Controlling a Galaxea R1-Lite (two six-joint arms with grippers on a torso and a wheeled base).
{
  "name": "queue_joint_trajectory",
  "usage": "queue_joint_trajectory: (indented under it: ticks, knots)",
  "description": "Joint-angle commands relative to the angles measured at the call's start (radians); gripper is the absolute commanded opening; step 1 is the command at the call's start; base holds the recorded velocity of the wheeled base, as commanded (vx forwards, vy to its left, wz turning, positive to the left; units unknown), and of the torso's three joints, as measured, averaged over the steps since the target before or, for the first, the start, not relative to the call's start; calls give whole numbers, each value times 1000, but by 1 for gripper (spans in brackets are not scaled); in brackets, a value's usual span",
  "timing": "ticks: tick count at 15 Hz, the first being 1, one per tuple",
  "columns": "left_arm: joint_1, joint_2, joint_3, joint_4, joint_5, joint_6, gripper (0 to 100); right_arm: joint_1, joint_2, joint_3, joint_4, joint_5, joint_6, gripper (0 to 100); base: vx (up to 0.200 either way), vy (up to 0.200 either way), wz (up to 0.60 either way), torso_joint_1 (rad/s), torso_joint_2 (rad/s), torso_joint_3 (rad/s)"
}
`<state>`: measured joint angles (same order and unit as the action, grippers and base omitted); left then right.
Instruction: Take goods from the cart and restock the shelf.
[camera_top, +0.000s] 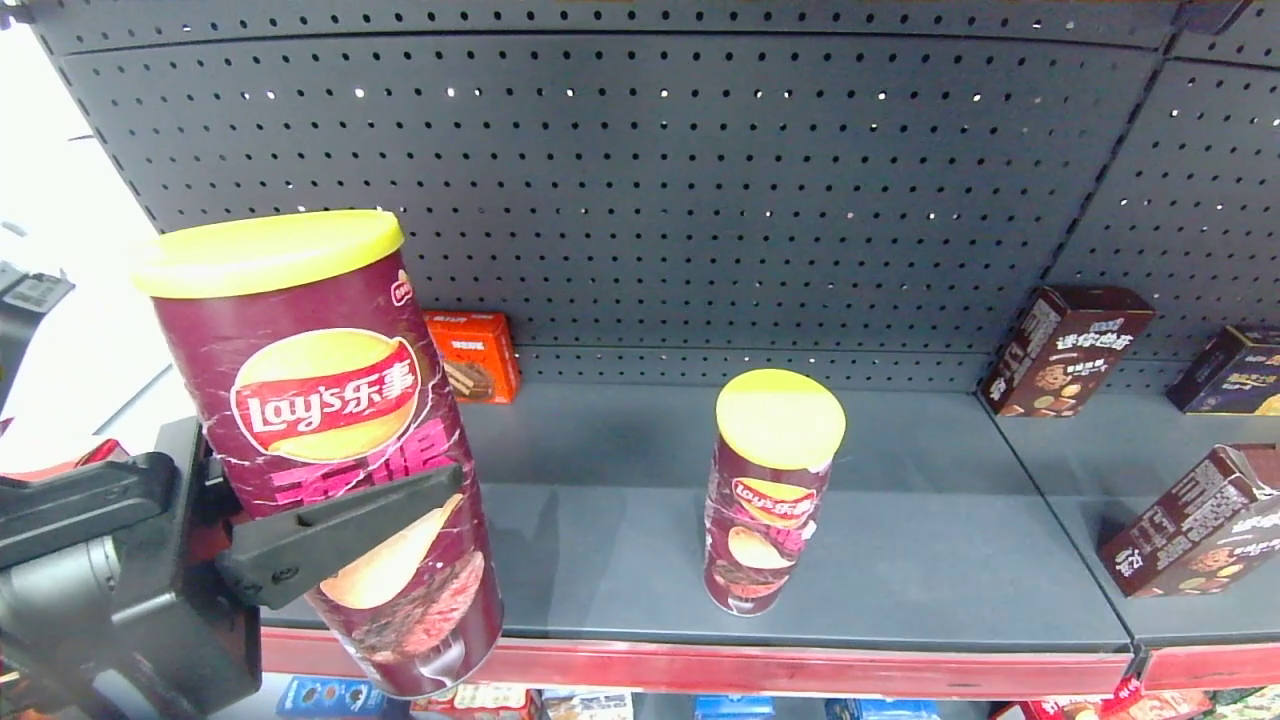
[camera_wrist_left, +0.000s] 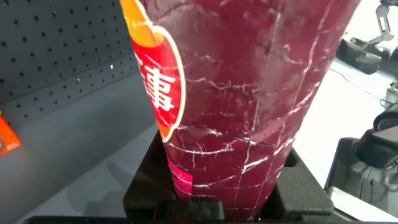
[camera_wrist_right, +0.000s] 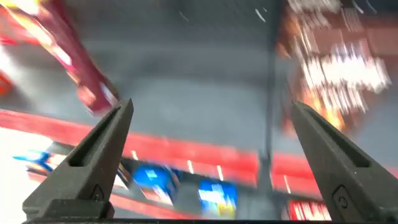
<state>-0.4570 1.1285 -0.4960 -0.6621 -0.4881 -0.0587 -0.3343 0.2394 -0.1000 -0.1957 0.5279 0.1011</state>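
Left tool (camera_top: 300, 545): clamped on a yellow-lidded chip can (camera_top: 320, 400), held left of the standing chip can (camera_top: 770, 490) on the shelf (camera_top: 900, 560); far finger hidden. Right tool (camera_wrist_right: 211, 155): spread wide, empty; background blurred.

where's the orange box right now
In the head view, the orange box sits at the back left of the shelf against the pegboard, partly hidden behind the chip can in the left gripper.
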Motion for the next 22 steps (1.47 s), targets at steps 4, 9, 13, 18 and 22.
queue_joint_trajectory:
  ticks: [4,9,13,18,22]
  knots:
    - [0,-18,-56,7,0,-3,0,-230,-239,79,182,-158,-104,100,0,0,0,0,0,0]
    - [-2,-13,-65,7,-4,-6,0,-264,-239,100,193,-611,-95,100,0,0,0,0,0,0]
    - [-5,-10,-59,6,-10,-7,0,-259,-239,100,193,-600,-98,100,0,0,0,0,0,0]
    - [-11,89,-78,-1,-9,17,0,-258,-239,100,193,-600,-98,100,0,0,0,0,0,0]
    - [44,211,-118,-36,-15,96,0,-258,-239,100,193,-600,-98,100,0,0,0,0,0,0]
